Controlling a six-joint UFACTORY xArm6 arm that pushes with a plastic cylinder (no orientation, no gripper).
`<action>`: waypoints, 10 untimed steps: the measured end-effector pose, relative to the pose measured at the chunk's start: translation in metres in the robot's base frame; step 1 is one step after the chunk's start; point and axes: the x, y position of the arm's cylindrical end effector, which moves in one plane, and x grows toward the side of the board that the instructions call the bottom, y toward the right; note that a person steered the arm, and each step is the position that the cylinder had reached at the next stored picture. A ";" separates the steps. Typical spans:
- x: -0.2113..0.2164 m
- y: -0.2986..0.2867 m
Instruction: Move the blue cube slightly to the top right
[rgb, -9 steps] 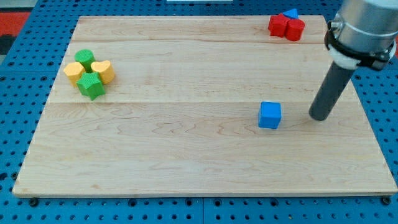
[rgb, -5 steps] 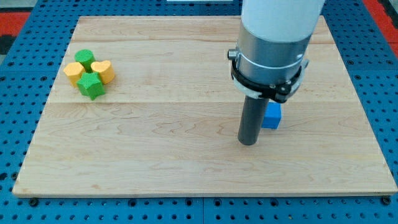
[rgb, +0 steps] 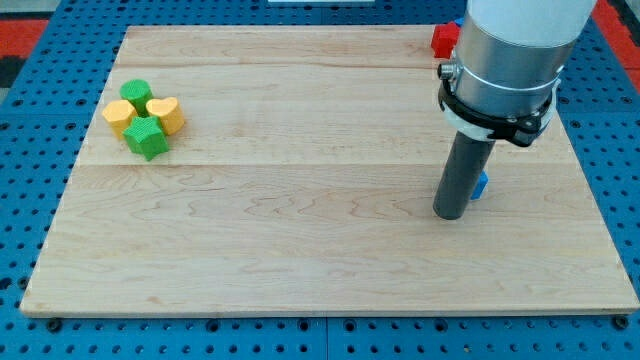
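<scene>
The blue cube (rgb: 482, 184) is on the right half of the wooden board (rgb: 300, 230), mostly hidden behind the rod; only a sliver shows at the rod's right edge. My tip (rgb: 451, 215) rests on the board just to the lower left of the cube, touching or very near it.
A cluster of green and yellow blocks (rgb: 145, 118) sits at the board's left. A red block (rgb: 443, 38) shows at the top right, partly hidden by the arm; what else is there is covered.
The tip swung from the cube's right side round to its lower left, then moved right. The blue cube has slid to the right and slightly up with it.
</scene>
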 end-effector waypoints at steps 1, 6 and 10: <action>-0.008 0.003; -0.044 0.054; -0.066 0.067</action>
